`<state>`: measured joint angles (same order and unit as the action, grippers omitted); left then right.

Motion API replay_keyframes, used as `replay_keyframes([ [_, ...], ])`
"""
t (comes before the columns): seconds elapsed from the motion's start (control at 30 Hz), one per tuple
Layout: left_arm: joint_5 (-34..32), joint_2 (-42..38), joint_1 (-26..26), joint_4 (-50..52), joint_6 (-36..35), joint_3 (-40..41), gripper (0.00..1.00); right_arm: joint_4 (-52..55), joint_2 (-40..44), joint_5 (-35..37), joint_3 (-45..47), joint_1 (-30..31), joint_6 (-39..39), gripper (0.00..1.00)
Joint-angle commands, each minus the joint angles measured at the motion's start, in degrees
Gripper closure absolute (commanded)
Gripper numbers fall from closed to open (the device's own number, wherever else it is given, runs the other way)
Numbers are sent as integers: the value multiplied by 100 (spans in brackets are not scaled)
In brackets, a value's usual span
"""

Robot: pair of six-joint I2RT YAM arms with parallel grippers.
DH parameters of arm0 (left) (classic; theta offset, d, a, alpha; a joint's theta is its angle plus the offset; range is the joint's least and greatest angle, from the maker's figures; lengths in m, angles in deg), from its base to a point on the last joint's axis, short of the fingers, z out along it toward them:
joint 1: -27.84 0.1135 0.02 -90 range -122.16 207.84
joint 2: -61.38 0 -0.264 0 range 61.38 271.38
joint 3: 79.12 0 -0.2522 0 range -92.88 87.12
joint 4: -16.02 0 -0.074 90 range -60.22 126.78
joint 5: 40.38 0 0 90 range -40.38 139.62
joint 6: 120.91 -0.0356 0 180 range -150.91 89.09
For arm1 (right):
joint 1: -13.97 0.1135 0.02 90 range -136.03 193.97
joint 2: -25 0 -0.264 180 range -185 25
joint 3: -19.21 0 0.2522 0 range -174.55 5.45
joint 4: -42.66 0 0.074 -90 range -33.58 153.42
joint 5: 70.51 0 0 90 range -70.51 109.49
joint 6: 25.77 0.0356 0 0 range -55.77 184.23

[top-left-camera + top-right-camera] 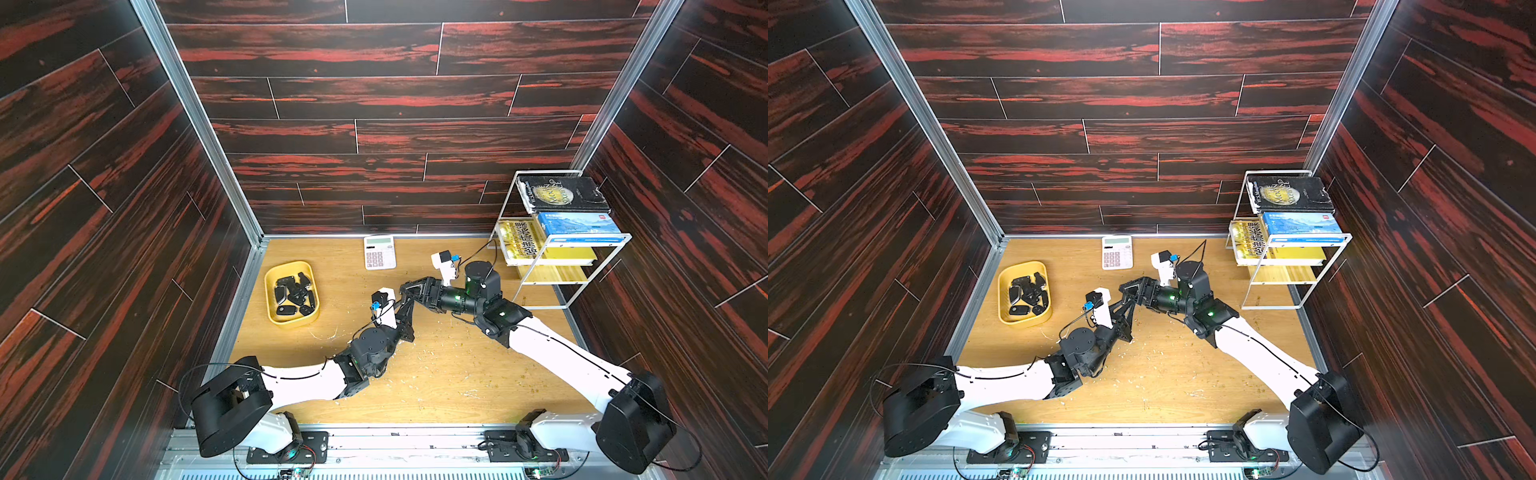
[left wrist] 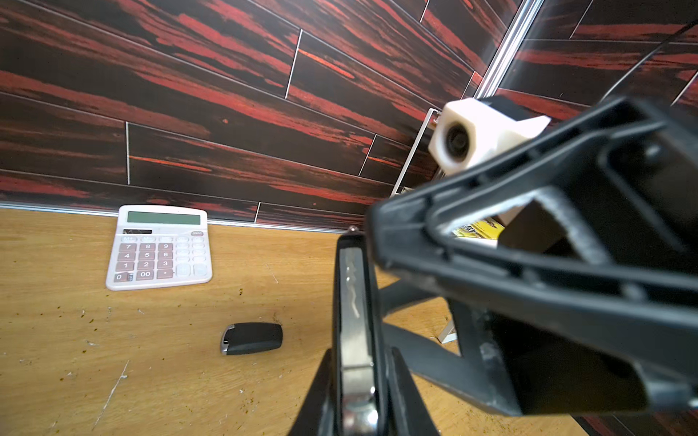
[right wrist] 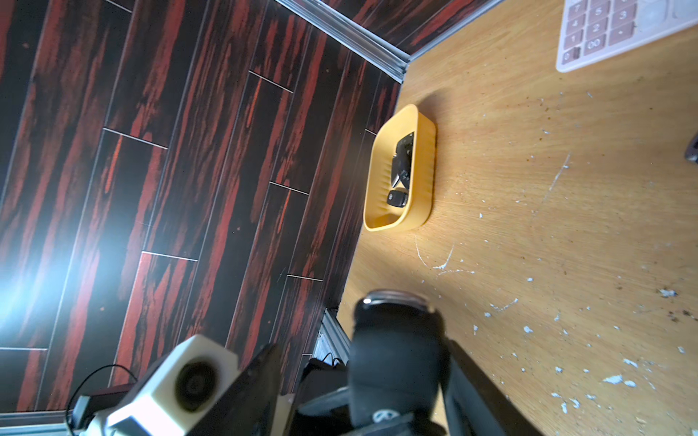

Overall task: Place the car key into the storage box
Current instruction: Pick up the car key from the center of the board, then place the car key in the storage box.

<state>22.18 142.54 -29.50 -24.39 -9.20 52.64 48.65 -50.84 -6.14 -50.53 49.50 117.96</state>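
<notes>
The car key (image 2: 353, 302), black with a silver edge, is seen edge-on, and my left gripper (image 2: 360, 355) is shut on it. In the right wrist view the same car key (image 3: 396, 358) stands between the fingers of my right gripper (image 3: 364, 345), which is open, with a gap on either side. In both top views the two grippers meet tip to tip at mid-table, left gripper (image 1: 409, 301) and right gripper (image 1: 405, 287), and they hide the key. The storage box (image 1: 293, 322), a shallow yellow tray, sits to their left and holds several black keys.
Another black key fob (image 2: 251, 338) lies on the wooden table between my grippers and the white calculator (image 1: 379, 252) at the back wall. A white wire rack (image 1: 575, 286) with books stands at the back right. Dark panel walls enclose the table.
</notes>
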Motion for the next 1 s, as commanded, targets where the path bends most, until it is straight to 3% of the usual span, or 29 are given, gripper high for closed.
replay_keyframes([
  [0.0, 36, -60, 47, -6, 116, 82, 97, -64, -20, -82, -195, 2, -113, 29],
  [0.17, -57, -434, 215, 347, 193, 207, 97, 80, -106, 92, -431, -151, -236, 29],
  [0.33, -368, -1675, 637, 1887, 330, 414, 94, 192, -75, 343, -599, -573, -365, 28],
  [0.57, -48, -3387, 2023, 4691, 283, 187, 94, -150, -48, -25, -365, -1259, -189, 28],
  [0.73, 636, -3402, 3299, 6281, 217, -560, 94, -401, -54, -175, -80, -1291, -89, 28],
  [0.87, 1844, -2842, 4516, 6804, 387, -968, 95, -480, -20, -257, 107, -1294, -63, 28],
  [0.97, 2304, -2367, 5089, 7039, 312, -1249, 96, -414, 29, -276, 166, -1303, -106, 28],
])
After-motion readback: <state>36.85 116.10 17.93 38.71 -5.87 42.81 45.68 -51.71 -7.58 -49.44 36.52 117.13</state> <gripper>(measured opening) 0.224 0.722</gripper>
